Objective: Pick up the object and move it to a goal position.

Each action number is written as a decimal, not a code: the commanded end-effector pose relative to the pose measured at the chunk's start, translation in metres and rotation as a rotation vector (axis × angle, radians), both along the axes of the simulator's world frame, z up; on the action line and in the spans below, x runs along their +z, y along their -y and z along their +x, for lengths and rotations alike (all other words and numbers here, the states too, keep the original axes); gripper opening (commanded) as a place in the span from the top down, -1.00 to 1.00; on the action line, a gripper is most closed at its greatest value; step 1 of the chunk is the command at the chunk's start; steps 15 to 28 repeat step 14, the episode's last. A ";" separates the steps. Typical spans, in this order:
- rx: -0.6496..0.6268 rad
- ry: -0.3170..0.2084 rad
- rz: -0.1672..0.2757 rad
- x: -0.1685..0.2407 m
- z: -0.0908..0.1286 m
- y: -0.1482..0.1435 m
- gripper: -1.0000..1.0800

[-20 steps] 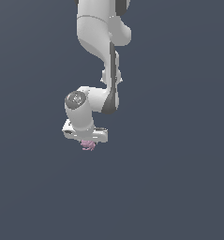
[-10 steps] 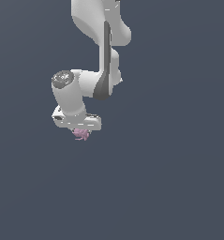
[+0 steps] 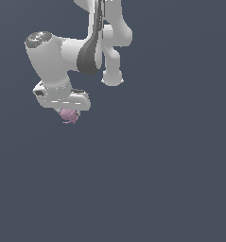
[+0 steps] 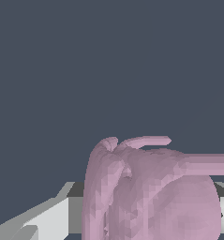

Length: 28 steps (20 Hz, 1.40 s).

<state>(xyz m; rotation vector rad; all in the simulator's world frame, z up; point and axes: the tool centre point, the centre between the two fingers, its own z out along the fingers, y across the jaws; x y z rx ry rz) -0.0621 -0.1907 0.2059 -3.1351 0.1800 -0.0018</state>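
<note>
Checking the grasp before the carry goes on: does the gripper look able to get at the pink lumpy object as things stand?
Probably yes: the pink object already sits right under the gripper, apparently between the jaws, and fills the wrist view close up. Nothing else is near it.

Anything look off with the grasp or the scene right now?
Nothing stands out. The pink object sits at the gripper tip, intact, filling much of the wrist view; the fingers show partly on either side of it.

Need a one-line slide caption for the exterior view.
Simulated Panda arm's gripper holds the pink lumpy object against a plain dark grey backdrop.
</note>
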 end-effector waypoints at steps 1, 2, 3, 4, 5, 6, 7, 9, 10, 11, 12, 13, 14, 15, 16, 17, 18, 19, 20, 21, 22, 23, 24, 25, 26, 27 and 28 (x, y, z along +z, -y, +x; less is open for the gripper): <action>0.001 -0.001 0.001 0.020 -0.009 0.009 1.00; 0.001 -0.001 0.001 0.027 -0.011 0.013 1.00; 0.001 -0.001 0.001 0.034 -0.014 0.016 1.00; 0.001 -0.001 0.000 0.040 -0.016 0.019 1.00; 0.001 -0.001 0.000 0.045 -0.018 0.022 1.00; 0.001 -0.001 0.000 0.050 -0.020 0.024 1.00; 0.001 -0.001 0.000 0.055 -0.022 0.027 1.00; 0.001 -0.001 0.000 0.062 -0.024 0.030 1.00; 0.001 -0.001 0.000 0.064 -0.025 0.032 1.00; 0.001 -0.001 0.000 0.066 -0.025 0.033 1.00; 0.001 -0.001 -0.001 0.068 -0.026 0.033 1.00; 0.001 -0.001 -0.001 0.069 -0.026 0.034 1.00; 0.001 -0.001 -0.001 0.069 -0.026 0.034 1.00; 0.001 -0.001 -0.001 0.069 -0.026 0.034 1.00; 0.001 -0.001 -0.001 0.069 -0.026 0.034 1.00; 0.001 -0.001 -0.001 0.069 -0.026 0.034 1.00; 0.001 -0.001 -0.001 0.069 -0.026 0.034 1.00; 0.001 -0.001 -0.001 0.069 -0.026 0.034 1.00; 0.001 -0.001 -0.001 0.069 -0.026 0.034 1.00; 0.001 -0.001 -0.001 0.069 -0.026 0.034 1.00; 0.001 -0.001 -0.001 0.069 -0.026 0.034 1.00; 0.001 -0.001 -0.001 0.069 -0.026 0.034 1.00; 0.001 -0.001 -0.001 0.069 -0.026 0.034 1.00; 0.001 -0.001 -0.001 0.069 -0.026 0.034 1.00; 0.001 -0.001 -0.001 0.069 -0.026 0.034 1.00; 0.001 -0.001 -0.001 0.069 -0.026 0.034 1.00; 0.001 -0.001 -0.001 0.069 -0.026 0.034 1.00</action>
